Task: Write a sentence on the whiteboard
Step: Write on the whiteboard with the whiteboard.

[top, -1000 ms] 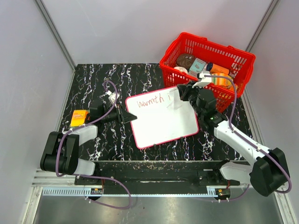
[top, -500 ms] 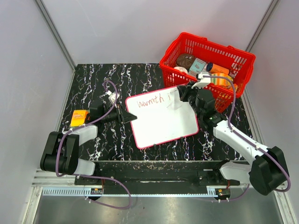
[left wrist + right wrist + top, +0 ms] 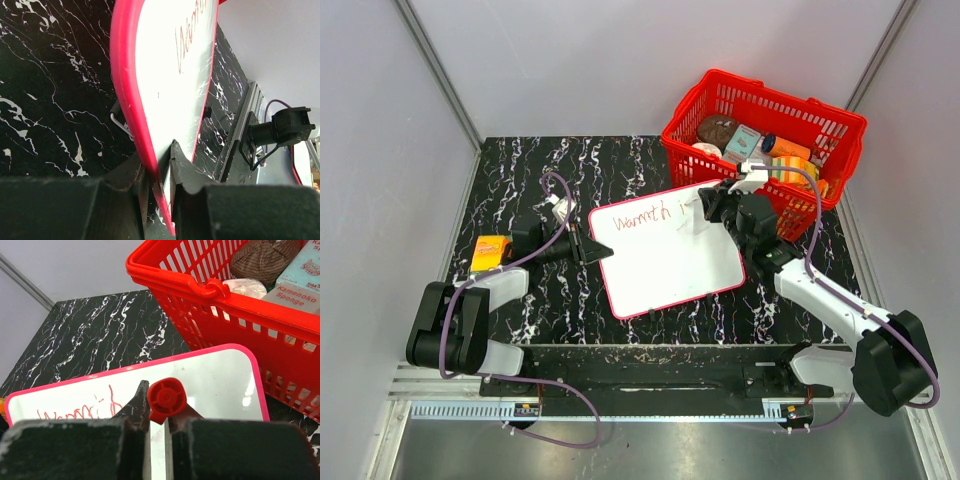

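Overhead, looking down on a black marbled desk (image 3: 520, 170) with a red-framed whiteboard (image 3: 670, 265) propped at a tilt near the middle, long axis running left to right and angled slightly away toward a red basket (image 3: 720, 95) at the far right corner.

Pinched at the left short edge by the left tool (image 3: 588, 247), closed tight on the red frame as if to steady the board.

Clamped in the right tool (image 3: 705, 207), closed around the barrel: a red marker (image 3: 166, 397), butt end facing the wrist camera, tip hidden underneath.

Begun along the far long edge in thin red cursive: the sentence (image 3: 642, 215), reading "Warmth i", unfinished.

Positioned right at the end of that last stroke, over the far right part of the board and just in front of the basket.

Judged from this: writing direction rightward along the long axis, toward the basket, with only a short stretch of blank white left on that first line. For a second line, wide blank space on the near side, toward the arm bases. Farther from that blank area than the left tool at the opposite short edge.

Worth watching: closeness of the right wrist to the basket wall.
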Motion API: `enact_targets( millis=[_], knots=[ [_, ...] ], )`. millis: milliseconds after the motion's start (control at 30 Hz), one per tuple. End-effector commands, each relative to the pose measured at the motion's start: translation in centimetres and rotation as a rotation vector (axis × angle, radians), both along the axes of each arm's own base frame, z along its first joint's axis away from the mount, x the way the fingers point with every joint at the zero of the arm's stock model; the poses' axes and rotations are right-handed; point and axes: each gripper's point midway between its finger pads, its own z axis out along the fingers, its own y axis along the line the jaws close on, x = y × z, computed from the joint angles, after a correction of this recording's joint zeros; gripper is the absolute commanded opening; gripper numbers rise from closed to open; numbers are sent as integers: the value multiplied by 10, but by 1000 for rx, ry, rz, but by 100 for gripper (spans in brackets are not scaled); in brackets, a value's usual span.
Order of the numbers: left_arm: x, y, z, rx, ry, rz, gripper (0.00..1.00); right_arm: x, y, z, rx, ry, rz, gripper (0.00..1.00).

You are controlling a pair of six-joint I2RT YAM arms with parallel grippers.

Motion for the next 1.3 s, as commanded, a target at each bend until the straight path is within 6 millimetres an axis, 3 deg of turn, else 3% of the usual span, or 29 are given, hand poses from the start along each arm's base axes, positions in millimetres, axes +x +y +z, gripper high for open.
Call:
enact_targets(
  millis=[0,533,1267],
  knots=[
    [20,10,-13,133,-154,62,0,-1,-6,-7,-3,10,-19,0],
    [20,10,-14,134,-152,63,0,-12,-9,-18,-7,36,-4,0],
    [20,10,-13,134,-152,62,0,10,-6,16,4,-38,-46,0]
  ],
)
